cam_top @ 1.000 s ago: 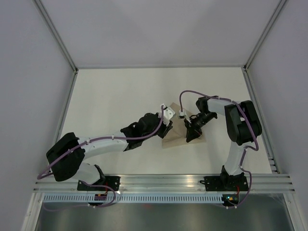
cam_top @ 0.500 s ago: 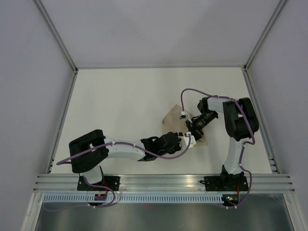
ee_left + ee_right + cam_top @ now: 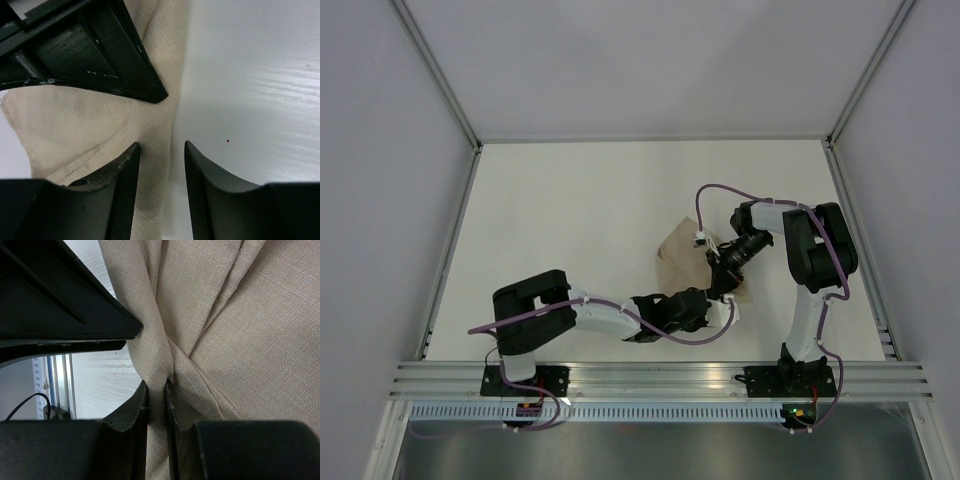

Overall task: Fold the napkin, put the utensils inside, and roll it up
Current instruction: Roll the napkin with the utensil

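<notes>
White tabletop (image 3: pixel 570 200) inside pale walls. Just 3 o'clock of centre: plain beige-tan cloth napkin (image 3: pixel 678 248), rumpled, partly doubled over. Shut tight on a raised fold at its 4 o'clock side: right gripper (image 3: pixel 156 390). Straddling the 6 o'clock edge, fingers apart, clamping nothing: left gripper (image 3: pixel 161 150). Seems folding only underway; no dark utensils in sight; loading, rolling left to do.

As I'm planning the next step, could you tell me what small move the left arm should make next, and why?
Probably close the left gripper on the napkin edge: its open fingers straddle that edge, while the right gripper pinches a fold.
</notes>
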